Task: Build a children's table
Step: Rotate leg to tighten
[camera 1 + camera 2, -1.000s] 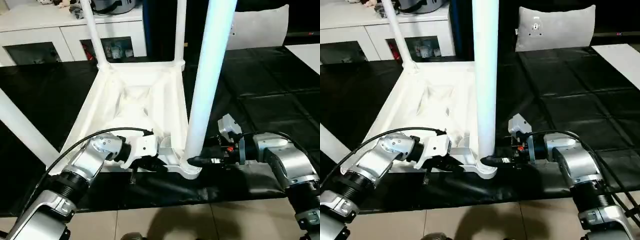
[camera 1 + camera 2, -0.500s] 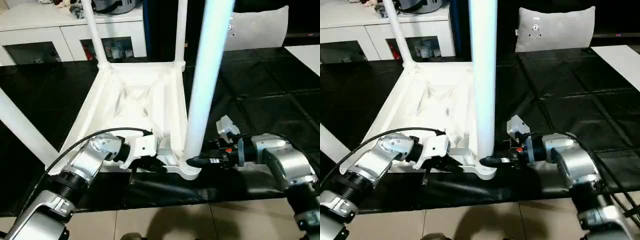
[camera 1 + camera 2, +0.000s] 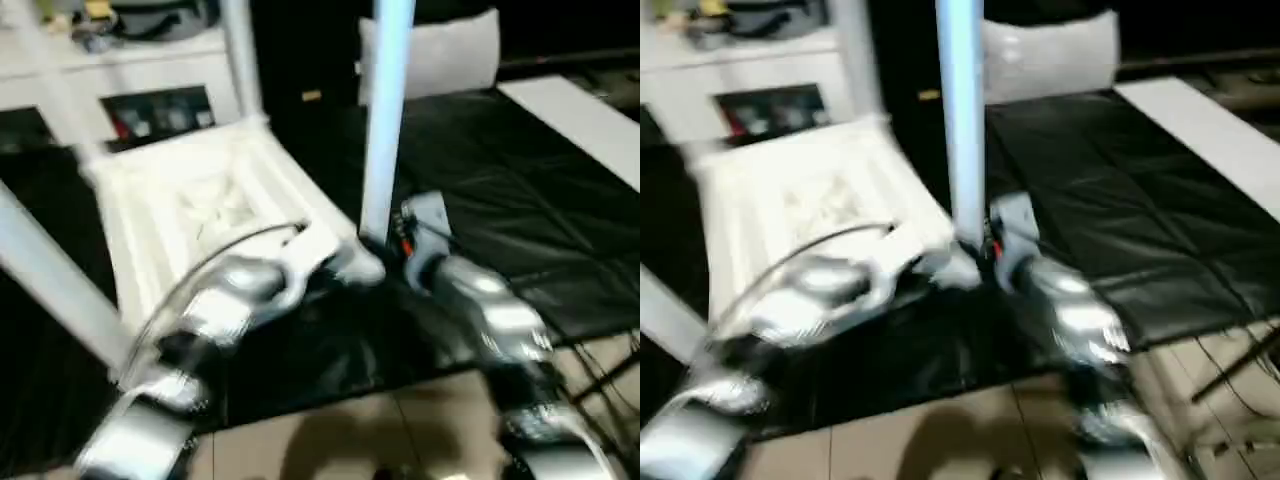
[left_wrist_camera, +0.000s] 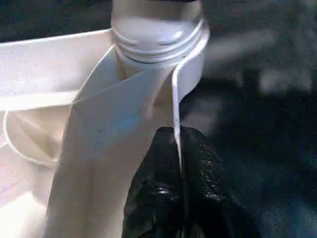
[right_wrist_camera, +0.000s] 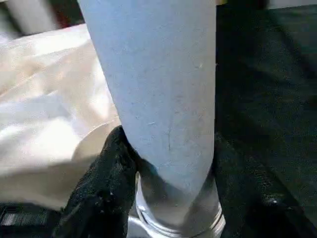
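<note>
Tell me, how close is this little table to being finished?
Nearly there, by the look of it. The tabletop lies upside down with legs standing in its corners. In hand: the right gripper is clamped round the base of the near leg at its corner socket, while the left gripper pinches the tabletop's thin rim to steady it. Left to do: finish seating that leg and turn the table upright.

Both head views are heavily smeared by motion blur under bright, even room light, with pale glare on the white leg (image 3: 385, 120), while the wrist views stay sharper.
</note>
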Controlling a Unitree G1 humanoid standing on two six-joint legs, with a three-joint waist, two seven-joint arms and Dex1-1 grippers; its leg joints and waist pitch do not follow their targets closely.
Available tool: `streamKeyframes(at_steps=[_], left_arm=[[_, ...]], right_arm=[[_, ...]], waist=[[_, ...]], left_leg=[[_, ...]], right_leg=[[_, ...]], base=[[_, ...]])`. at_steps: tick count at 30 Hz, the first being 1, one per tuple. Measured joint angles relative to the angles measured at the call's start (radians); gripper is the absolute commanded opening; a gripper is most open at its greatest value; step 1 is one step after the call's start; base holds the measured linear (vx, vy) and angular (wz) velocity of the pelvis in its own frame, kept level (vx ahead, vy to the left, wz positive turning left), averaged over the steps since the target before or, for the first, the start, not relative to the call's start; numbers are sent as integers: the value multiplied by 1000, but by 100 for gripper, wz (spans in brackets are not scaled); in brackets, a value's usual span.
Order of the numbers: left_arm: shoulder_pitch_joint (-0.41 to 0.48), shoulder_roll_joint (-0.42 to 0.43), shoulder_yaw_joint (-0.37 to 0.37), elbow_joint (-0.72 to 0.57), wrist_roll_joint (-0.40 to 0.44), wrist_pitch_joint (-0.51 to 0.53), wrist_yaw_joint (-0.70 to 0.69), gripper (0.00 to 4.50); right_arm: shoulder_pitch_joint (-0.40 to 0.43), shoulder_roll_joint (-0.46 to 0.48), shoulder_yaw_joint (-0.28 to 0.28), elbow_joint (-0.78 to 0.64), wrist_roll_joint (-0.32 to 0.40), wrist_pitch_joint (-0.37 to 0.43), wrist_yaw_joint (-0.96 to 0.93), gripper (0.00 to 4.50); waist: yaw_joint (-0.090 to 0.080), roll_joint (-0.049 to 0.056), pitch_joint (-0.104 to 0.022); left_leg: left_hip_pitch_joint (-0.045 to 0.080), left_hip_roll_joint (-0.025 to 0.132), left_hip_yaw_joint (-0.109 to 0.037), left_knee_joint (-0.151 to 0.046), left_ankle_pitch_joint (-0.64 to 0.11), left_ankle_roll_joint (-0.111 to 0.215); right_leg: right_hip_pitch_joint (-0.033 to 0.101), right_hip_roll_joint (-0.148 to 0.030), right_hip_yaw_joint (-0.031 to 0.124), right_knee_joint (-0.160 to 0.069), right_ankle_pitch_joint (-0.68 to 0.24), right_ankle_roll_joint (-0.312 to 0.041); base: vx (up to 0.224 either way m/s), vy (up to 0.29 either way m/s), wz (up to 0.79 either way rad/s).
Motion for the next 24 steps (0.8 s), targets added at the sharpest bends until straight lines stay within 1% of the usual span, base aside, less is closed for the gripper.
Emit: streamKeyframes(at_steps=[1,2,3,4,5,7,8,10,11,12,14,18,21,22,23,24], left_arm=[[-4,-5,1,0,0,0,8,0],[-5,-9,1,-2,0,0,14,0],[-6,-10,3,-3,0,0,15,0],[-6,-10,5,-7,0,1,15,0],[-7,-10,5,-9,0,1,15,0],[-8,-10,5,-10,0,0,14,0],[-9,-8,3,-10,0,-2,12,0],[-7,2,-8,-8,0,-19,-7,0],[-4,13,-13,-8,0,-31,-21,0],[0,24,-18,-8,0,-47,-38,0],[7,42,-33,-8,-1,-78,-78,0],[18,75,-48,-8,-3,-117,-143,0],[20,113,-58,-6,-9,-154,-212,0],[21,131,-62,-4,-13,-171,-241,0],[21,146,-67,-3,-14,-187,-266,0],[22,162,-70,-3,-19,-199,-290,0]], right_arm=[[0,4,-8,2,1,-13,-1,231],[1,5,-11,2,1,-24,0,231],[2,6,-11,2,1,-34,3,267],[6,5,-11,2,0,-46,12,271],[7,6,-11,1,0,-52,17,279],[11,6,-12,1,1,-67,19,279],[17,6,-16,1,10,-76,22,305],[28,-3,-17,-7,27,-80,52,320],[33,-15,-17,-9,35,-80,71,320],[41,-32,-14,-18,40,-82,99,348],[60,-68,-7,-42,52,-90,168,361],[70,-121,-3,-69,82,-91,270,400],[79,-214,19,-89,98,-90,390,412],[82,-259,28,-95,103,-90,449,434],[91,-304,46,-113,110,-90,517,444],[100,-338,58,-127,113,-90,569,444]], waist=[[1,0,0],[4,0,0],[5,0,0],[8,0,-1],[11,0,-1],[18,0,-1],[23,0,-1],[33,0,-1],[38,0,-1],[44,0,0],[57,1,0],[67,0,0],[76,0,0],[79,0,0],[84,0,0],[87,0,0]], left_leg=[[-3,1,0,-1,1,6],[-5,1,0,-2,0,7],[-6,0,0,-1,0,8],[-7,-1,1,1,-2,10],[-8,-1,1,1,-2,11],[-10,-1,2,2,-2,11],[-10,-1,2,4,-2,11],[-9,0,2,3,-2,11],[-9,1,2,3,-2,11],[-8,1,2,3,-1,10],[-6,1,2,3,1,7],[-1,1,3,5,1,6],[0,0,3,6,1,6],[0,0,3,6,1,6],[0,0,3,6,1,6],[0,1,3,6,1,6]], right_leg=[[-2,0,0,0,-2,1],[-5,0,0,2,-3,2],[-7,-1,0,7,-5,-2],[-11,-4,1,15,-11,-4],[-13,-4,1,18,-13,-6],[-18,-4,2,24,-16,-8],[-20,-5,3,28,-18,-8],[-21,-4,1,30,-18,-9],[-20,-4,1,30,-18,-10],[-19,-3,1,30,-18,-9],[-18,-3,2,30,-19,-6],[-12,-4,3,29,-17,-6],[-10,-4,3,29,-16,-6],[-10,-4,3,29,-16,-6],[-10,-4,3,29,-16,-6],[-10,-4,3,29,-17,-5]], base=[[0,0,0],[0,0,0],[58,-6,4],[0,0,0],[0,0,0],[0,0,0],[0,0,0],[0,0,0],[0,0,0],[0,0,0],[0,0,0],[0,0,0],[0,0,0],[0,0,0],[0,0,0],[0,0,0]])
